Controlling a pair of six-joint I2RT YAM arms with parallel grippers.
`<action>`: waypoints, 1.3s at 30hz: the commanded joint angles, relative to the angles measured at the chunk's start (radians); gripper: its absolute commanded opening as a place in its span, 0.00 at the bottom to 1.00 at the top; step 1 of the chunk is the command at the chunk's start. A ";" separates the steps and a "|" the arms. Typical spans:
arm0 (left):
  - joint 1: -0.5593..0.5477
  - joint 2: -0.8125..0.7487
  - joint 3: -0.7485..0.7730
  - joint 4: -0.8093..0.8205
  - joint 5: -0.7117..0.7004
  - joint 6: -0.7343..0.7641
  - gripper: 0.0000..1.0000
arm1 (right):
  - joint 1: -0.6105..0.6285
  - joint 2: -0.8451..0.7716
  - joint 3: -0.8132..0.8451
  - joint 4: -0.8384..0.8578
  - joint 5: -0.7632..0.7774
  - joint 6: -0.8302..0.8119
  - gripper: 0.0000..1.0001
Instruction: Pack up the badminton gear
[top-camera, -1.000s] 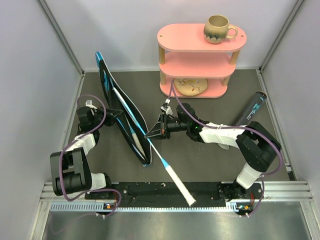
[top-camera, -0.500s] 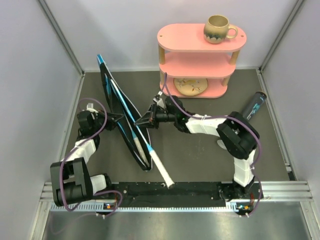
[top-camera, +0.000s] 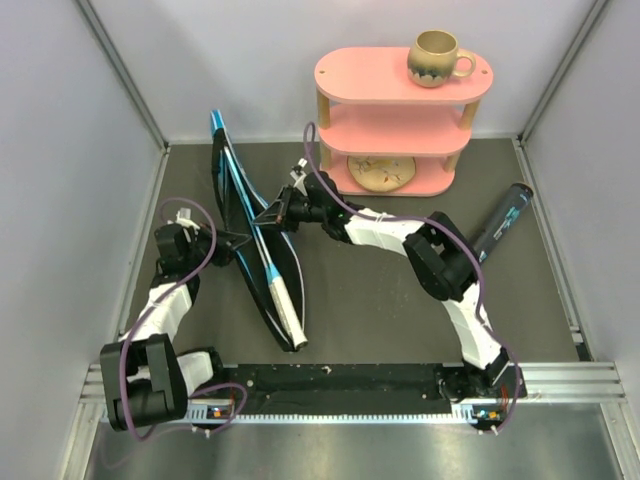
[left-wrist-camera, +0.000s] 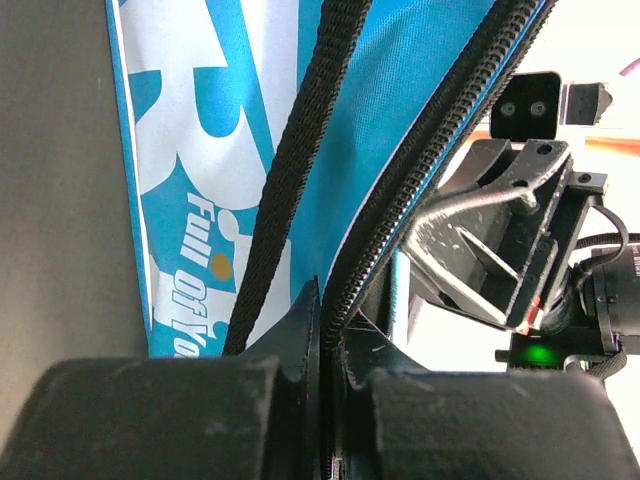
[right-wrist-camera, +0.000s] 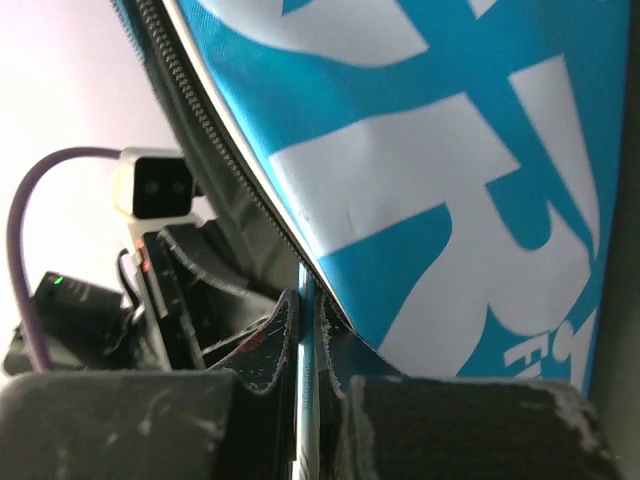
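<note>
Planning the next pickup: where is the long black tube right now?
In the top external view, the long black tube is on the right side, nearer the arms than the pink three-tier shelf and to its right, close to the right wall.

Top external: high, looking down over table (top-camera: 380, 310). Wrist cams: very close, facing each other across the cover (left-wrist-camera: 400, 90).

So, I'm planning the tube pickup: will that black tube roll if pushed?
Probably: the black tube is cylindrical and seems to lie on its side on the table, so a sideways push could roll it. It looks rigid, so it shouldn't flex when gripped.
</note>
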 joint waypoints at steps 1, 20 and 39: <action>-0.017 -0.030 0.015 0.009 0.065 0.012 0.00 | -0.008 0.028 0.088 0.030 0.124 -0.121 0.00; -0.017 -0.072 -0.019 0.008 0.063 -0.004 0.00 | 0.110 0.068 0.186 -0.093 0.604 -0.393 0.00; -0.014 -0.066 -0.068 0.195 0.182 -0.210 0.00 | 0.235 0.056 0.154 -0.296 0.881 -0.751 0.23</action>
